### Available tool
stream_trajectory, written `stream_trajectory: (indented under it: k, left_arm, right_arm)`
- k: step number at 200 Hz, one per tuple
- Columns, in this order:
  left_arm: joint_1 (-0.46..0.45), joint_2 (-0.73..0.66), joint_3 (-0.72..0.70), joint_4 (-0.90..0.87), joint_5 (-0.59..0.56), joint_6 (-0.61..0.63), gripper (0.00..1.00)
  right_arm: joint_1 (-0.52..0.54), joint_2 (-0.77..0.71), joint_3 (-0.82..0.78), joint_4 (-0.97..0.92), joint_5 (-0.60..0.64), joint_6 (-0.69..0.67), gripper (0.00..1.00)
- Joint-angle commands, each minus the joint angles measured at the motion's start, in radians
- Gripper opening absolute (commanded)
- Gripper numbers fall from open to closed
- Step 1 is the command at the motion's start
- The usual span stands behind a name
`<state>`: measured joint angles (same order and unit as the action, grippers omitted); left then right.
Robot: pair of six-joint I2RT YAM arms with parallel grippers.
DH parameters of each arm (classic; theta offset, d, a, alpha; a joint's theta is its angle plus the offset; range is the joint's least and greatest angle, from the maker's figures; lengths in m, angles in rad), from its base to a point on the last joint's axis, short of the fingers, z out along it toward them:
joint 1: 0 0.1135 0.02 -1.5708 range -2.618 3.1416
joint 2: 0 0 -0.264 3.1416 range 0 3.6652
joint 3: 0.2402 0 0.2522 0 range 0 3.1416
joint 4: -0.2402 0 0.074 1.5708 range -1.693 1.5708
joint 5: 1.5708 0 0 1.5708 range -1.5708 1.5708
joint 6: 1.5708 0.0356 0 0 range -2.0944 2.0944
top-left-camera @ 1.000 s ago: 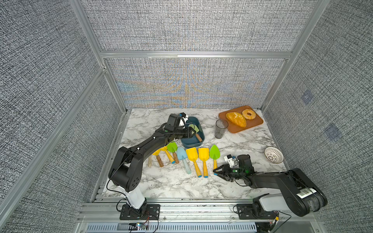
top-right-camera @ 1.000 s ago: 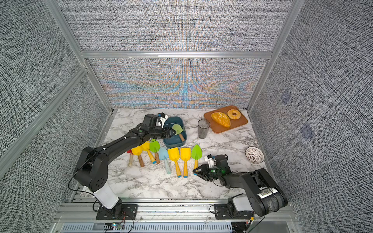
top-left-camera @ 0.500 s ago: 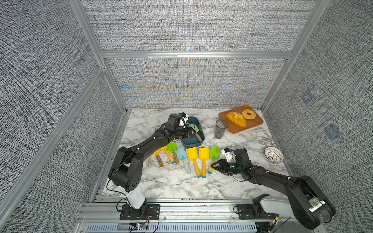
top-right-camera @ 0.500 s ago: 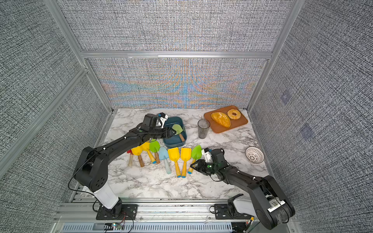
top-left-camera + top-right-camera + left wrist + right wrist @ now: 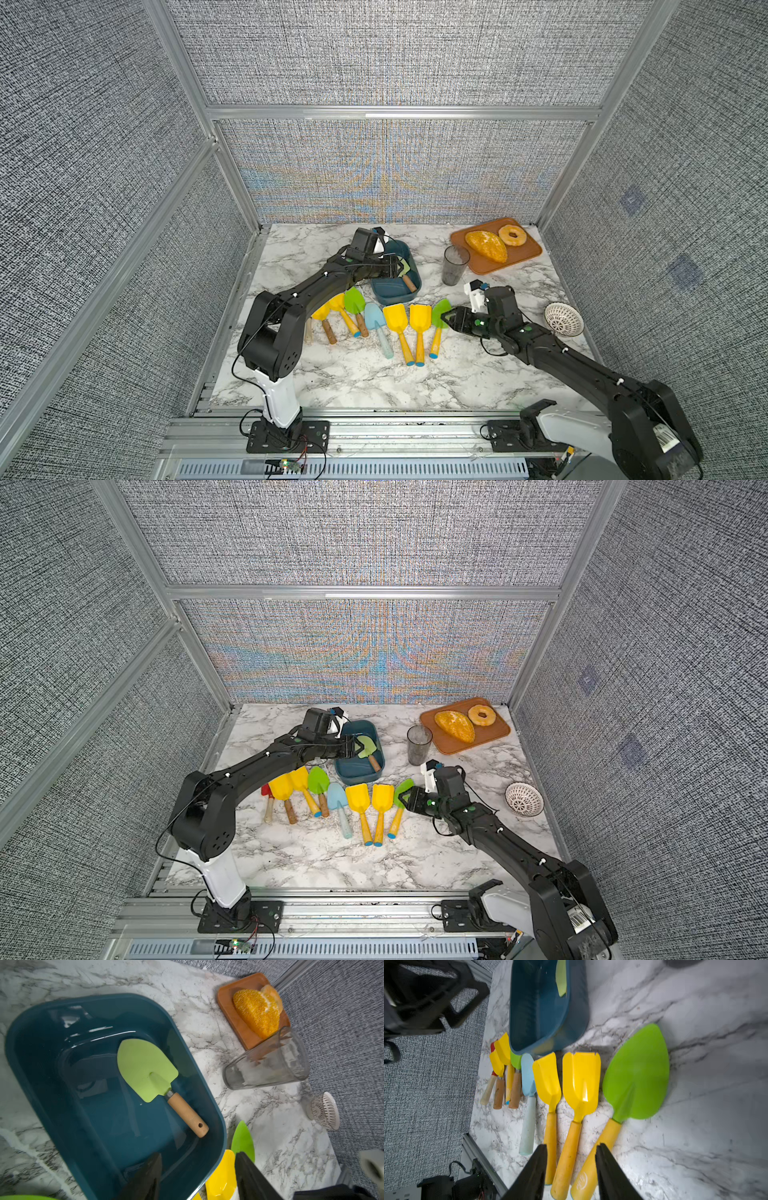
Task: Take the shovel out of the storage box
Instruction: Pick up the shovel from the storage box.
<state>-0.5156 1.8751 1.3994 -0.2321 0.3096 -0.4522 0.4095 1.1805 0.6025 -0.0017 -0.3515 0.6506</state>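
Now right gripper [image 5: 571, 1146] lifts away from laid-out row [image 5: 581, 1076], fingers [image 5: 529, 1174] apart, empty
Meanwhile left gripper [image 5: 198, 1154] stays over storage box [image 5: 37, 1076], fingers [image 5: 253, 1178] apart; shovel [image 5: 145, 1068] inside not yet grasped

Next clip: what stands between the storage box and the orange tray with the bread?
A clear glass stands upright between the storage box and the orange tray, nearer the tray; both top views show it.
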Motion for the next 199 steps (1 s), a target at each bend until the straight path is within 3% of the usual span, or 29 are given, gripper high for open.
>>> stream_trajectory:
  k: [1,37,88,139,199]
  left_arm:
    - [0.002,0.053,0.054,-0.079,-0.053,0.019,0.61]
    - [0.001,0.102,0.107,-0.120,-0.105,0.014,0.60]
    - [-0.011,0.204,0.197,-0.194,-0.044,-0.008,0.58]
    - [-0.033,0.284,0.251,-0.227,-0.034,-0.042,0.64]
    - [-0.055,0.396,0.383,-0.324,-0.062,-0.042,0.62]
  right_arm:
    - [0.016,0.037,0.066,0.047,0.075,-0.025,0.43]
    - [0.052,0.153,0.255,0.015,0.118,-0.079,0.44]
    - [0.049,0.265,0.415,-0.029,0.124,-0.140,0.46]
    - [0.018,0.288,0.441,-0.014,0.071,-0.152,0.46]
    - [-0.020,0.251,0.380,0.027,0.030,-0.147,0.46]
